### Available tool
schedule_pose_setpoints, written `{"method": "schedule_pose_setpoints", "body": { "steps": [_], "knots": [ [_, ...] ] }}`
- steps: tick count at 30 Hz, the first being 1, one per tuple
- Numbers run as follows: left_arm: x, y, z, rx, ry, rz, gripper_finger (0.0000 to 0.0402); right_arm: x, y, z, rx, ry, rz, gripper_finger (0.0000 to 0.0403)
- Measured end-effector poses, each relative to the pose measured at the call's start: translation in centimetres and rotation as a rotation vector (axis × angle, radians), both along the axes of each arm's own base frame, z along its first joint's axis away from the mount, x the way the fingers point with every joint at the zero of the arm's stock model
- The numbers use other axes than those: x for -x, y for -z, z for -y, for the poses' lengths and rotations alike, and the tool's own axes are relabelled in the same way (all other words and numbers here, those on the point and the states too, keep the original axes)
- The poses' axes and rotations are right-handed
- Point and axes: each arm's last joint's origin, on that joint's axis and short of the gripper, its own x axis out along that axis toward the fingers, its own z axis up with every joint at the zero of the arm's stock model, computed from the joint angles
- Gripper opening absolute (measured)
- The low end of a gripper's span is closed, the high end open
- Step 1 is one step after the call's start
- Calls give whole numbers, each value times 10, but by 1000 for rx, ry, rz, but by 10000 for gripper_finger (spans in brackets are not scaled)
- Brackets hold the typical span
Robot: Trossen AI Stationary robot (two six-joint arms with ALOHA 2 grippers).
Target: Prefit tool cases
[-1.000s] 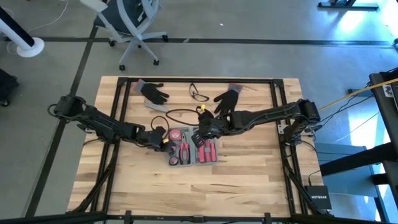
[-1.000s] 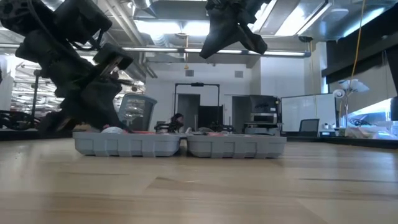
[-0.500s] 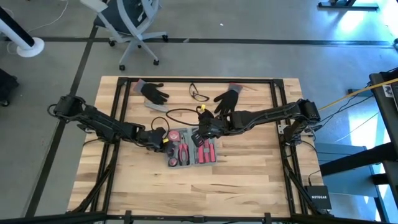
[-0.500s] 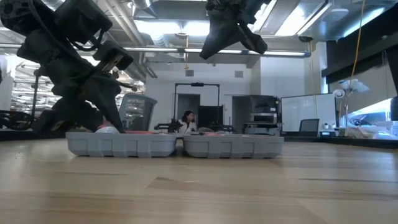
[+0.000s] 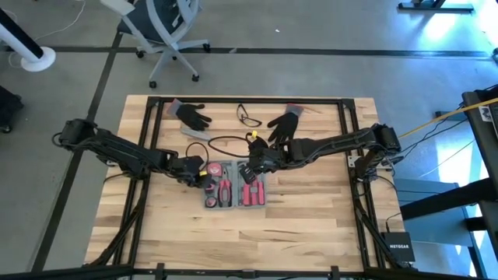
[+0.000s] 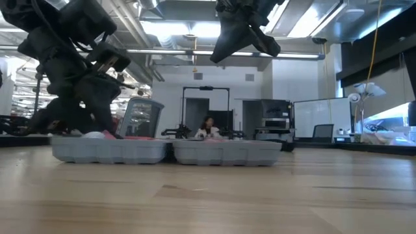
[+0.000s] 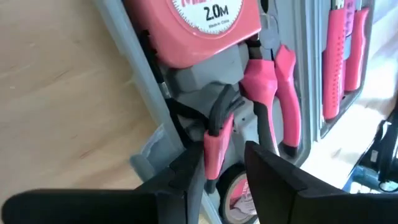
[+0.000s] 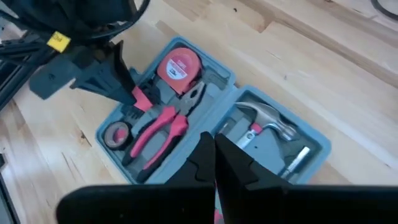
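Note:
The blue-grey tool case (image 5: 236,189) lies open and flat on the wooden table, both halves (image 6: 166,151) resting on their bottoms. It holds a pink tape measure (image 7: 211,25), pink-handled pliers (image 8: 158,127), a hammer (image 8: 264,118) and screwdrivers. My left gripper (image 5: 206,176) is open and reaches slanting down into the case's left half. Its fingers (image 7: 273,177) stand on either side of a pink-sleeved handle (image 7: 212,149). My right gripper (image 8: 214,149) is shut and hangs well above the case's far edge (image 6: 244,32), touching nothing. My left gripper comes slanting down from the table's left at the left half of the case. Its two fingers stand on either side of the pink-sleeved handle's end (image 7: 210,163), close to the case's left wall (image 7: 158,93). I cannot tell whether a finger touches the handle or the wall.
Behind the case lie two black gloves (image 5: 192,115) (image 5: 284,124), safety glasses (image 5: 249,118) and a slim grey bar (image 5: 194,132). Bare wood stretches toward the near edge (image 5: 249,241). A person sits in the room beyond (image 6: 208,127).
The open case has slid toward the table's left edge and turned a little, so it now lies squarer to the table. My left gripper has drawn back leftward with it, and its fingers have spread apart. The right arm has kept still.

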Motion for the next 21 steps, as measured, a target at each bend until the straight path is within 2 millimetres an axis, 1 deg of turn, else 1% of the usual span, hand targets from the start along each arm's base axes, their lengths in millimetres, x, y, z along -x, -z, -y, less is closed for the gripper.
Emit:
{"method": "schedule_pose_setpoints", "body": {
  "steps": [7,14,17,19,21],
  "knots": [
    [5,-11,0,4,15,38,108,2,1,1,11,5,-24,0],
    [23,-12,-3,-50,46,-72,108,2,2,1,27,-12,-32,0],
    [26,-16,-4,-69,29,-59,108,2,2,1,28,-12,-34,0],
    [27,-20,-5,-92,34,-27,108,0,0,1,17,-20,-11,0],
    [30,-24,-6,-139,44,-10,108,-5,-3,-1,2,-44,51,0]
  ]
}}
